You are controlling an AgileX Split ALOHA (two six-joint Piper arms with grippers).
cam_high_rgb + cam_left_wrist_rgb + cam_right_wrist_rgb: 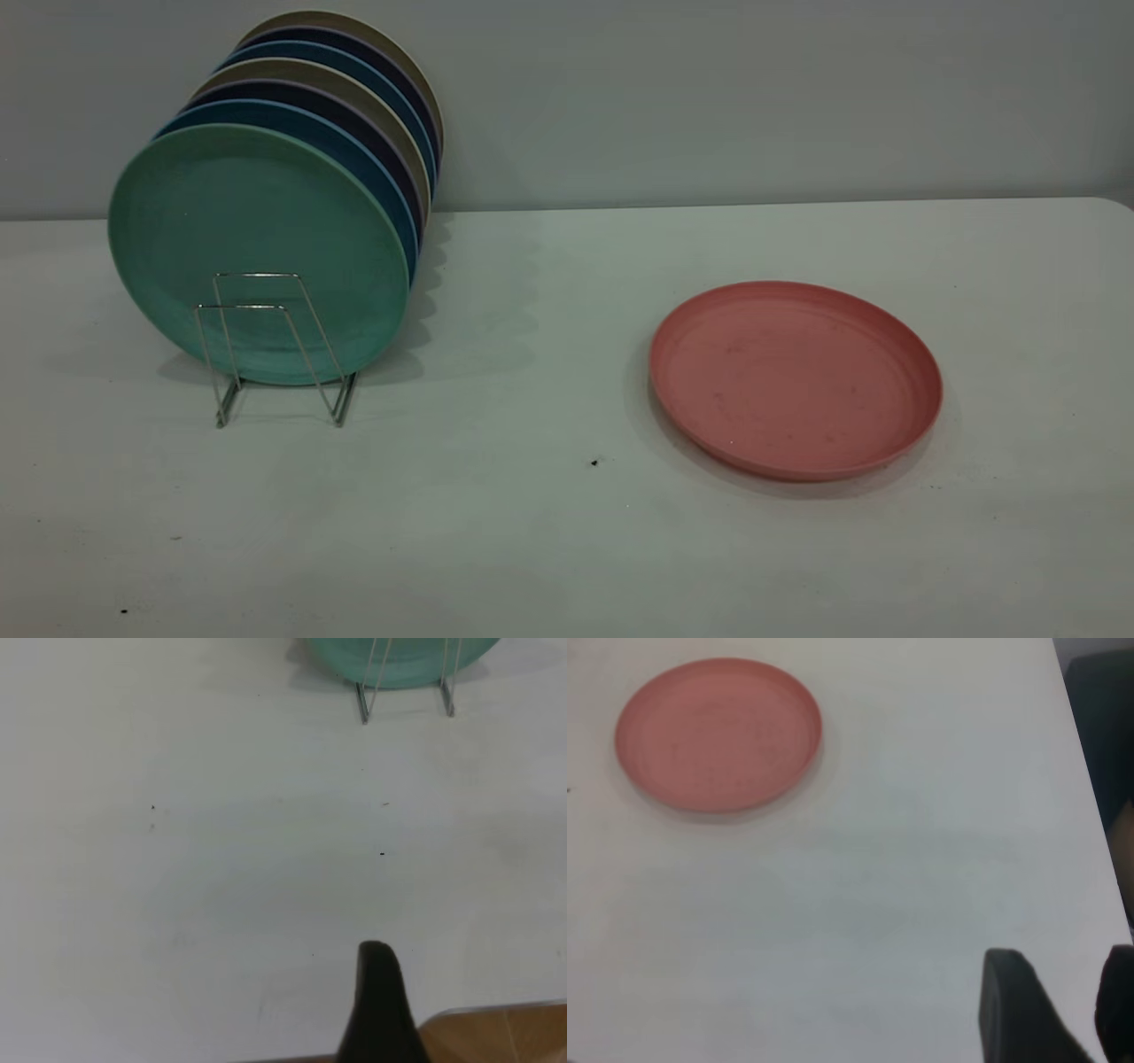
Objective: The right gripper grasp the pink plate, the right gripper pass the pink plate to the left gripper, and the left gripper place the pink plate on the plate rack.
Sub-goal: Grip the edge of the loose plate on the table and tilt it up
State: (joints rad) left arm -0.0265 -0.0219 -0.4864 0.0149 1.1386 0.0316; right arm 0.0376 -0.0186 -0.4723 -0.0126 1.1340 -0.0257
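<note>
The pink plate [795,379] lies flat on the white table, right of centre; it also shows in the right wrist view [718,734]. The plate rack [266,350] stands at the left, holding several upright plates with a mint-green plate [257,248] at the front. Two wire loops in front of that plate hold nothing. Neither gripper shows in the exterior view. My right gripper [1063,961] is open and empty, near the table's edge and far from the pink plate. My left gripper [379,992] shows as a black tip near the table's edge, well back from the rack's feet [363,704].
The racked plates behind the mint-green one are blue, dark navy and beige [354,115]. A grey wall stands behind the table. The table's front edge and brown floor [505,1036] show in the left wrist view. A dark object [1103,726] lies beyond the table's side edge.
</note>
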